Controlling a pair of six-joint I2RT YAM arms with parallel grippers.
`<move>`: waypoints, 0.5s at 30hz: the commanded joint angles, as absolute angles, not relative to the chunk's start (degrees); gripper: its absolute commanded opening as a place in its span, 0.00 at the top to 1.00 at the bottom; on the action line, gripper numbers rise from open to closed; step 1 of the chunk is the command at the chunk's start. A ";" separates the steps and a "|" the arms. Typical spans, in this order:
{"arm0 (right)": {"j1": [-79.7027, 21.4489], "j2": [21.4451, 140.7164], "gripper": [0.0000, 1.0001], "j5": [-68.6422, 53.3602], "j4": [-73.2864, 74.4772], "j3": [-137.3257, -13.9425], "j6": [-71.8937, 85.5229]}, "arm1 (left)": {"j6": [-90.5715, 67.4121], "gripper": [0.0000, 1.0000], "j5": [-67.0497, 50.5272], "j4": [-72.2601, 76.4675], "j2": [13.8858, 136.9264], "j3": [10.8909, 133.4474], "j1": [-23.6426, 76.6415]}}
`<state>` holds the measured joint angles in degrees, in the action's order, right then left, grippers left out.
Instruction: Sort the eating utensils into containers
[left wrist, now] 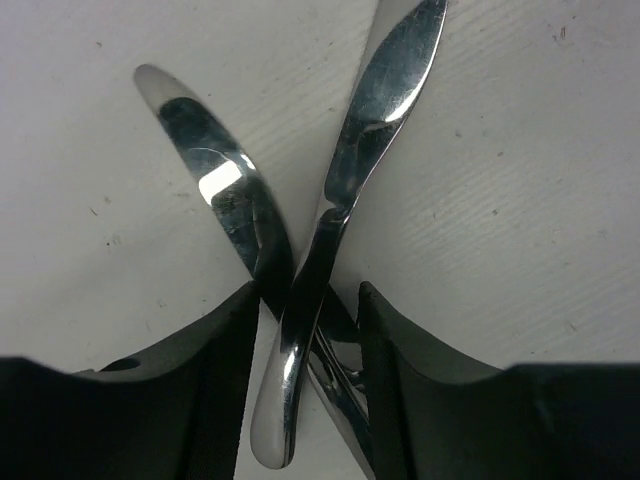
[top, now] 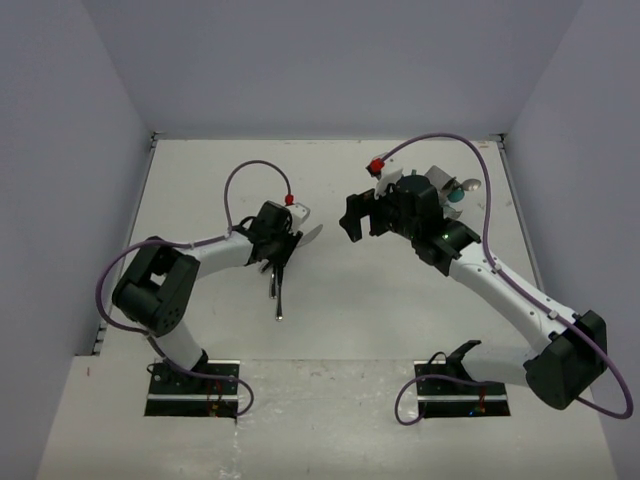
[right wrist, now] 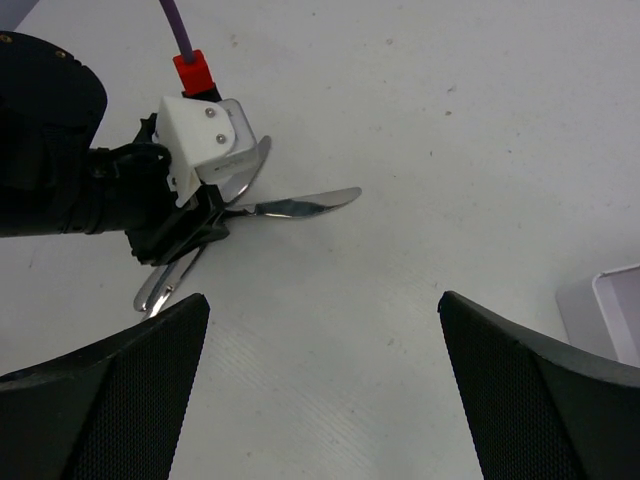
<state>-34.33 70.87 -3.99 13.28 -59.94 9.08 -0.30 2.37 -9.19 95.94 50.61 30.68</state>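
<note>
Two shiny silver utensils lie crossed between my left gripper's [left wrist: 308, 300] fingers: a knife [left wrist: 385, 100] with its blade pointing away, and a second utensil [left wrist: 215, 190] slanting to the left. The jaws are closing on the crossing from both sides. In the top view this gripper [top: 282, 245] is left of centre, with the knife blade [top: 312, 235] sticking out to the right and a handle [top: 278, 300] trailing toward me. My right gripper [right wrist: 324, 296] is open and empty, facing the left one [right wrist: 185, 230]. The white container [top: 437, 178] is mostly hidden behind my right arm, and a teal utensil [top: 455, 197] shows in it.
A corner of the white container [right wrist: 610, 310] shows at the right edge of the right wrist view. Grey walls close the table on three sides. Purple cables loop over both arms.
</note>
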 commanded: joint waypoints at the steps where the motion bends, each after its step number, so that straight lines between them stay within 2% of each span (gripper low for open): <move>1: -34.28 70.66 0.01 -3.78 13.01 -59.85 10.19 | 2.90 0.55 3.77 -10.72 97.73 53.35 30.85; 4: -34.28 70.66 0.01 -3.69 13.01 -59.77 10.28 | 2.81 0.66 4.31 -11.34 98.96 53.61 30.85; 5: -34.19 70.66 0.01 -3.60 13.01 -59.77 10.28 | 2.73 0.75 4.57 -11.42 99.40 53.70 30.85; 9: -34.28 70.58 0.01 -3.51 13.27 -59.68 10.20 | 1.94 0.91 5.80 -12.30 99.06 54.14 31.38; 10: -34.28 70.66 0.01 -3.60 13.27 -59.76 10.11 | 1.85 0.98 5.80 -12.39 98.70 54.14 31.72; 15: -34.28 70.66 0.01 -3.87 12.83 -59.33 10.28 | 0.62 1.00 6.15 -11.87 95.63 53.70 32.96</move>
